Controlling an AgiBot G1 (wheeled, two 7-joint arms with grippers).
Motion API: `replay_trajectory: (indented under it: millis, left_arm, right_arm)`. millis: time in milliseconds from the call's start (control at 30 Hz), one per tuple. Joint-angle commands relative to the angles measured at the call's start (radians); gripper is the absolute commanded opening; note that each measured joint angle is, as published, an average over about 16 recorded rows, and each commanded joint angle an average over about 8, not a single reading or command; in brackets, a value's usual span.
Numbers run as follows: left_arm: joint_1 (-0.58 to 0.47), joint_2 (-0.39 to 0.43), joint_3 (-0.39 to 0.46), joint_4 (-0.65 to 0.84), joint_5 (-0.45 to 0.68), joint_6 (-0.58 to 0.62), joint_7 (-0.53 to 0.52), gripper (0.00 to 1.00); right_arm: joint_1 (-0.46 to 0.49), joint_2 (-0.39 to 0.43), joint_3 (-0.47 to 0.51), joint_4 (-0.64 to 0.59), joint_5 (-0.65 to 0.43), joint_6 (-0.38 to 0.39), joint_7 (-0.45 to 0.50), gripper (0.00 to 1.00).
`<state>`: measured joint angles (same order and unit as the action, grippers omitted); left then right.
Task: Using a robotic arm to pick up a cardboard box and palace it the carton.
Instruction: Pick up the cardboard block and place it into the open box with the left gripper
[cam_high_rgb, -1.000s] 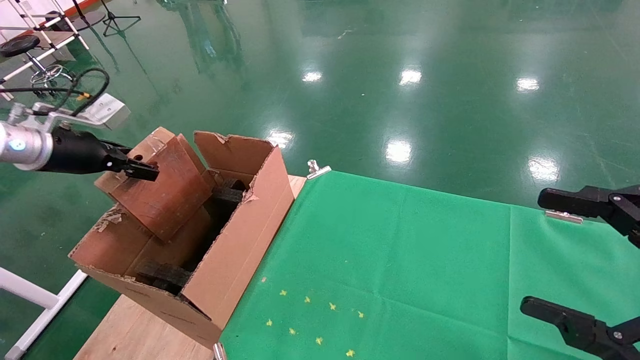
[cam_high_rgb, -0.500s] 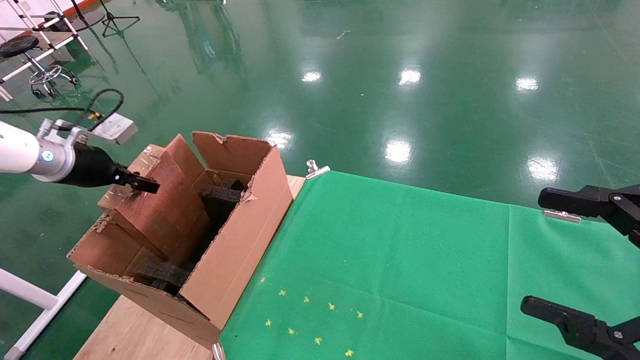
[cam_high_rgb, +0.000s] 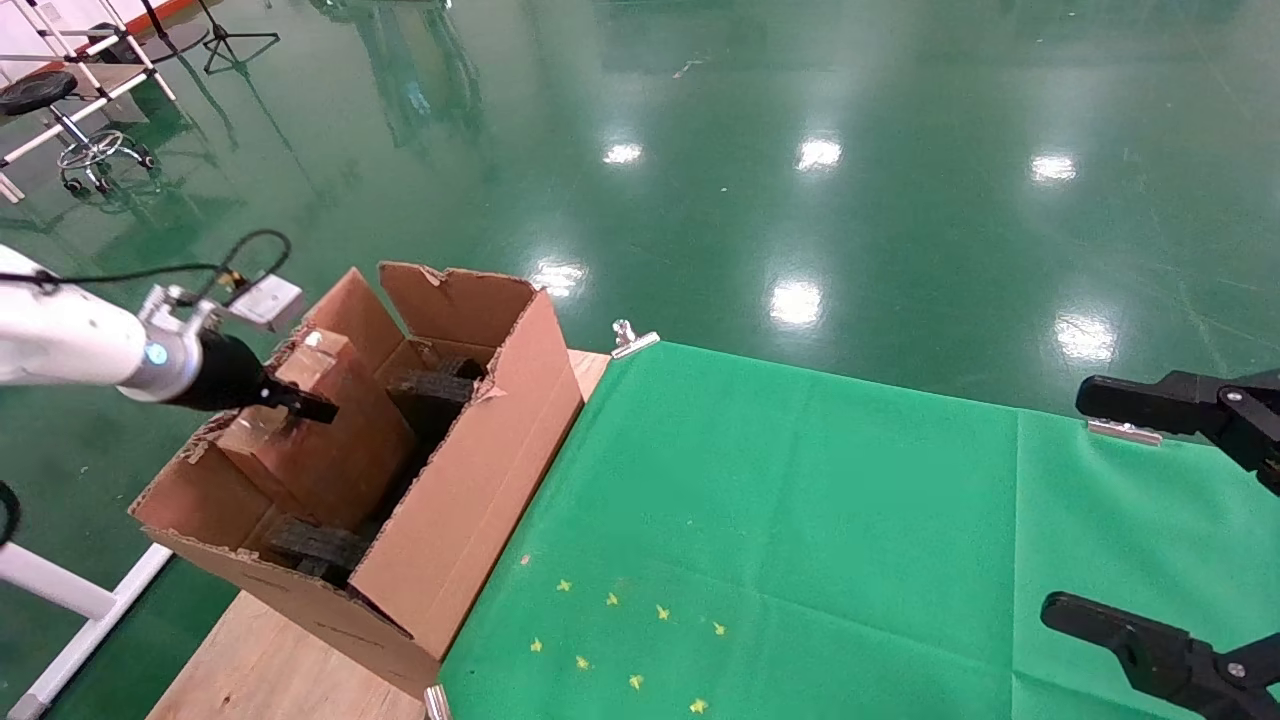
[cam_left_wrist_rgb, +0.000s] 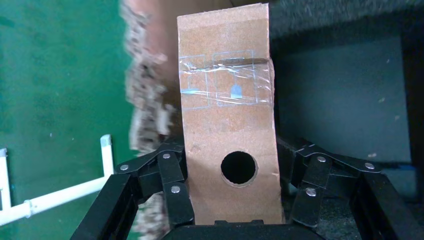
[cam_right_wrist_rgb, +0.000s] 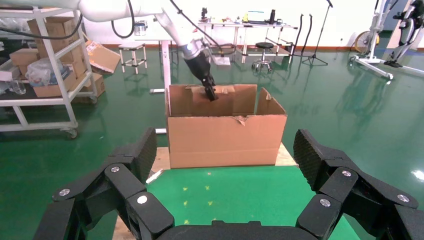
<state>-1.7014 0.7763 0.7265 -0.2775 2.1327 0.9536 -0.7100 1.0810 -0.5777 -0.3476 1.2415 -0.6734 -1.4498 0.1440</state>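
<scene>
The small, flat, slab-like brown cardboard box (cam_high_rgb: 318, 432) stands on edge inside the large brown corrugated carton (cam_high_rgb: 470, 500) with ragged flaps, leaning a little, most of it below the carton's rim and its upper narrow edge at about rim height. My left hand (cam_high_rgb: 290, 405), the black two-finger linkage hand on my white tubular arm (cam_high_rgb: 60, 340), is clamped on that upper narrow edge; in the left wrist view the box (cam_left_wrist_rgb: 227, 125) fills the space between the two fingers (cam_left_wrist_rgb: 172, 187), which press on its broad faces, and I see a round hole (cam_left_wrist_rgb: 238, 168) in the narrow edge and a patch of glossy clear tape (cam_left_wrist_rgb: 225, 82) farther along it. Black foam blocks (cam_high_rgb: 432, 388) sit in the carton beside the box, one near the far wall and another (cam_high_rgb: 310, 548) near the close wall. The carton stands at the left end of my bench, on bare pale wood (cam_high_rgb: 270, 665) just beside the green cloth (cam_high_rgb: 820, 540) that covers the rest. My right hand (cam_right_wrist_rgb: 222, 200), all black, hangs spread wide and holding nothing over the right side of the cloth, well apart from the carton (cam_right_wrist_rgb: 226, 135). Small yellow marks (cam_high_rgb: 620, 640) dot the cloth near the carton.
</scene>
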Motion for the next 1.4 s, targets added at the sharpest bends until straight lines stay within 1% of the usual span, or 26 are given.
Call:
replay_trajectory:
  millis: [33, 400, 667, 700, 933, 967, 1400]
  left_arm:
    - [0.016, 0.011, 0.003, 0.008, 0.004, -0.017, -0.001, 0.0]
    - [0.067, 0.068, 0.007, 0.072, 0.007, -0.084, -0.001, 0.0]
    - [0.08, 0.095, 0.0, 0.12, -0.004, -0.135, 0.008, 0.0]
    - [0.08, 0.097, -0.001, 0.125, -0.006, -0.139, 0.011, 0.05]
    - [0.081, 0.104, -0.006, 0.146, -0.012, -0.158, 0.026, 0.92]
    - [0.081, 0.105, -0.006, 0.148, -0.012, -0.16, 0.027, 1.0]
    - [0.08, 0.103, -0.006, 0.144, -0.012, -0.157, 0.025, 1.0]
  right_arm:
    - [0.0, 0.0, 0.0, 0.0, 0.0, 0.0, 0.0, 1.0]
    - [0.0, 0.0, 0.0, 0.0, 0.0, 0.0, 0.0, 1.0]
    - [0.0, 0.0, 0.0, 0.0, 0.0, 0.0, 0.0, 1.0]
    - [0.0, 0.0, 0.0, 0.0, 0.0, 0.0, 0.0, 1.0]
    - [0.0, 0.0, 0.0, 0.0, 0.0, 0.0, 0.0, 1.0]
    - [0.0, 0.0, 0.0, 0.0, 0.0, 0.0, 0.0, 1.0]
    - [0.0, 0.0, 0.0, 0.0, 0.0, 0.0, 0.0, 1.0]
